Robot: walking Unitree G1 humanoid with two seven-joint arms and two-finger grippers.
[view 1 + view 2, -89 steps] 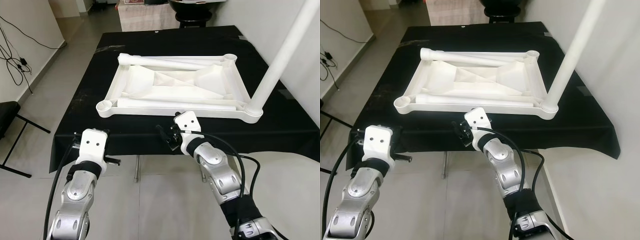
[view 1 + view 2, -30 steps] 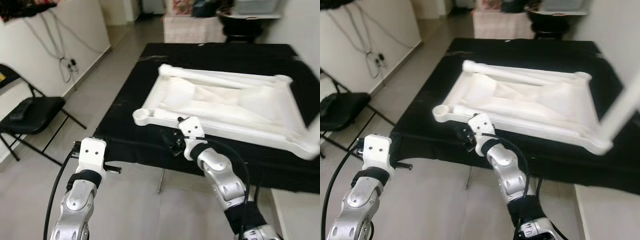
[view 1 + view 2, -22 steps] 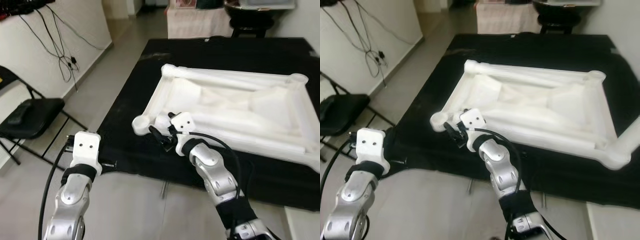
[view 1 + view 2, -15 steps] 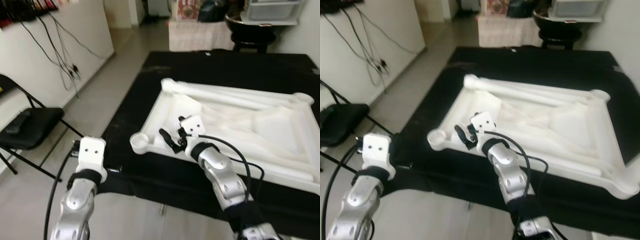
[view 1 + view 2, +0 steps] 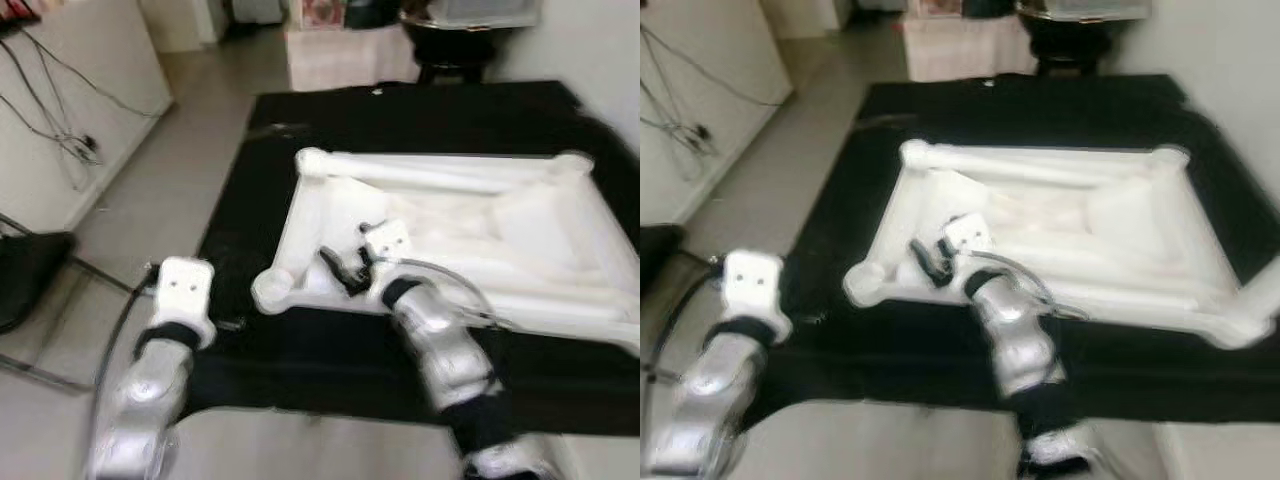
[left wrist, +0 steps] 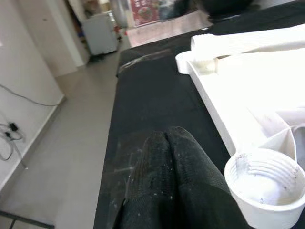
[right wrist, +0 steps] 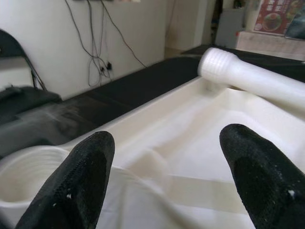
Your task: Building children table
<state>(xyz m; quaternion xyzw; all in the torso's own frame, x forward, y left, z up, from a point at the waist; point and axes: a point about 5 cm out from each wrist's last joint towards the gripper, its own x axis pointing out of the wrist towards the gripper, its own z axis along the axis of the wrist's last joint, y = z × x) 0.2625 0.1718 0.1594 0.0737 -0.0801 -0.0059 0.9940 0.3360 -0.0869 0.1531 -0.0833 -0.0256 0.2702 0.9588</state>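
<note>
Left eye view, blurred. White tabletop [image 5: 450,235] lies upside down on the black cloth [image 5: 330,110], ribs up, round leg sockets at the corners. Near-left socket [image 5: 272,290] sits at about 8 o'clock of the top. Right gripper [image 5: 345,270] hovers over the near-left part of the top, just at 3 o'clock of that socket. Left gripper [image 5: 235,323] is well above the cloth's near-left edge; fingers too blurred here to read.

Right eye view. Same layout; a loose leg [image 5: 1040,163] lies along the far rail, at 12 o'clock of the top.

Left wrist view. Left fingers [image 6: 171,186] pressed together, holding nothing, over the cloth, with the threaded socket [image 6: 264,183] just beside them.

Right wrist view. Right fingers [image 7: 86,176] spread wide apart, empty, over the hollow underside; leg end [image 7: 221,64] beyond them.

Handling, judged: moulded plastic, stiff, light, smooth and likely slippery. The top is too broad to pinch; take a rib or rail edge. Take a leg mid-shaft, across its round section.
</note>
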